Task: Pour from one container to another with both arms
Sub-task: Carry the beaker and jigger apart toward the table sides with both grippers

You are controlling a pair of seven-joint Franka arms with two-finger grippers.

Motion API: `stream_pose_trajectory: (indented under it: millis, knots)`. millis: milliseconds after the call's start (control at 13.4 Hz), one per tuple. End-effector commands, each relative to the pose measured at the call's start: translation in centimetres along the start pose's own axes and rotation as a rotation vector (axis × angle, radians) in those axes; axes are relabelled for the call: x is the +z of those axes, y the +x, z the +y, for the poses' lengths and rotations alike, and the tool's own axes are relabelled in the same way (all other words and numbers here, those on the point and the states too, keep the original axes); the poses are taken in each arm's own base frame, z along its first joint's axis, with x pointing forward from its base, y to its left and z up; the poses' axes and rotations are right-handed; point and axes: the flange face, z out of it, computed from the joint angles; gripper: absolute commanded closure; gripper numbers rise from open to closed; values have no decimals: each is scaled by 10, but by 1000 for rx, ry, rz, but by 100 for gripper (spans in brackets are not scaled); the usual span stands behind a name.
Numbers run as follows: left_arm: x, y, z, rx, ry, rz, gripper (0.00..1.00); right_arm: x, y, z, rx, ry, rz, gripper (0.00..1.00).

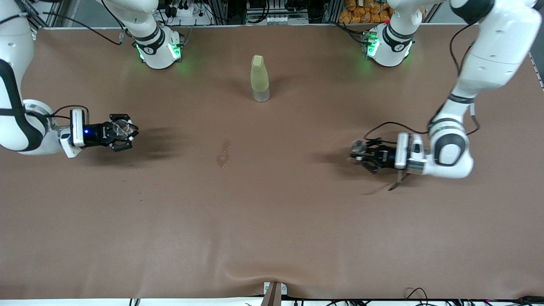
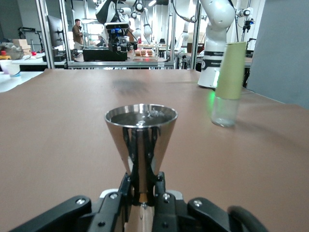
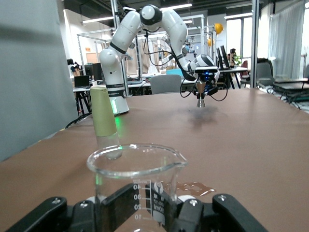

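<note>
- The table (image 1: 272, 221) is covered with brown cloth; both arms are spread wide, one at each end, well apart from each other.
- The left arm (image 1: 488, 63) holds its left tool (image 1: 366, 156) above the table at its own end. This tool is closed on a metal jigger (image 1: 358, 147), a steel cone cup.
- The right arm (image 1: 17, 123) holds its right tool (image 1: 121, 134) above the table at the other end. It is closed on a small glass beaker (image 1: 122, 126).
- A yellow-green bottle (image 1: 259, 78) stands upright between the two bases, far from the front camera. No tool touches it.
- A small wet stain (image 1: 223, 154) lies near the table's middle, nearer to the front camera than the bottle.
- For this step, I judge you must first draw the two containers apart, each to its own end of the table. Keep the metal jigger level while you travel, because it looks to have liquid in it. Put it and the beaker down there, then let go.
- The left wrist view shows the jigger (image 2: 140, 140) pinched at its narrow waist and a shining surface inside; the front view cannot show this.
- The right wrist view shows the beaker (image 3: 136, 186) with printed marks and seemingly empty. It also shows the stain (image 3: 193, 186) and the left tool (image 3: 201, 92) far away.
</note>
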Motion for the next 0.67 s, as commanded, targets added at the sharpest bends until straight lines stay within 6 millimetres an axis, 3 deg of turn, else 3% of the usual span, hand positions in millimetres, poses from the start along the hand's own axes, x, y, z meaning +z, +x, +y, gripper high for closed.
stream_pose_trajectory:
  millis: [0, 224, 448, 598]
  knots:
    - [-60, 4, 20, 7, 10, 14, 100, -23, -15, 15, -104, 7, 33, 100]
    - [-114, -9, 34, 0, 42, 0, 100, -28, -54, 7, -106, -31, 73, 100]
    - [-148, -24, 45, -3, 73, -5, 100, -19, -94, -1, -72, -75, 125, 100]
    - [-157, -44, 52, -7, 50, -20, 100, -13, -112, -2, -76, -108, 139, 100]
